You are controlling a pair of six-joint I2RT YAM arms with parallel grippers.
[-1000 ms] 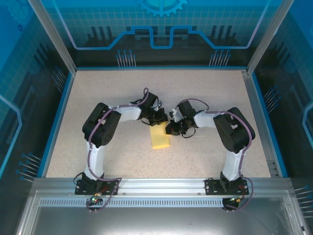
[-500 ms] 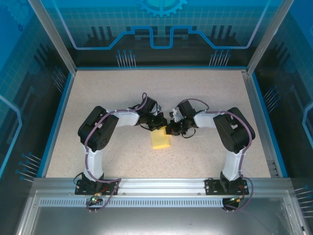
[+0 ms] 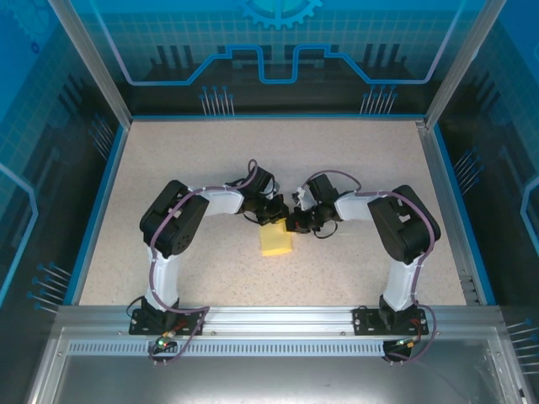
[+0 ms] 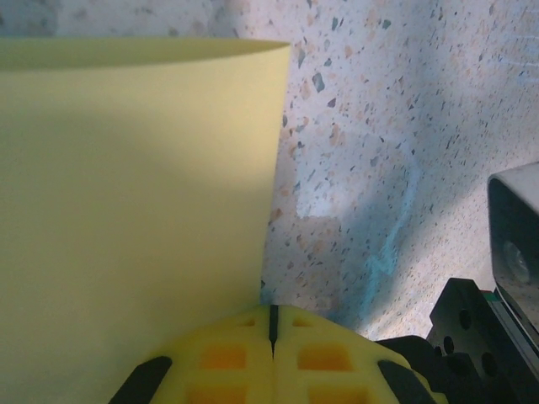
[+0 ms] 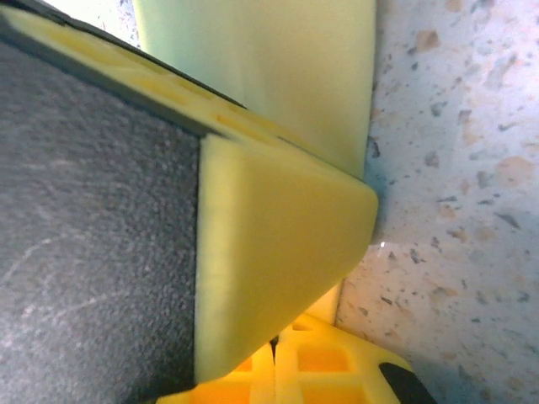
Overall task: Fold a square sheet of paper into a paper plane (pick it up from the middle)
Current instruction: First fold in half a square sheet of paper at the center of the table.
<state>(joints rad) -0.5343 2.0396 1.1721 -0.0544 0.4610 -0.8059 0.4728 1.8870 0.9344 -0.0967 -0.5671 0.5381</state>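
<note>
Table [image 3: 168,168] beneath folded square sheet of paper [image 3: 276,244] | left gripper [image 3: 272,218], right gripper [image 3: 294,223] clenched over its far edge | long axis near-to-far

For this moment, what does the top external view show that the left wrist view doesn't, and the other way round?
Top external: the left arm and right arm in full, wrists close together at the far end of the yellow paper, whose outline reads as a rectangle. Left wrist: the left gripper close up, jaws shut tip to tip, and the paper's bowed top edge. Shared: the paper on the speckled table.
</note>
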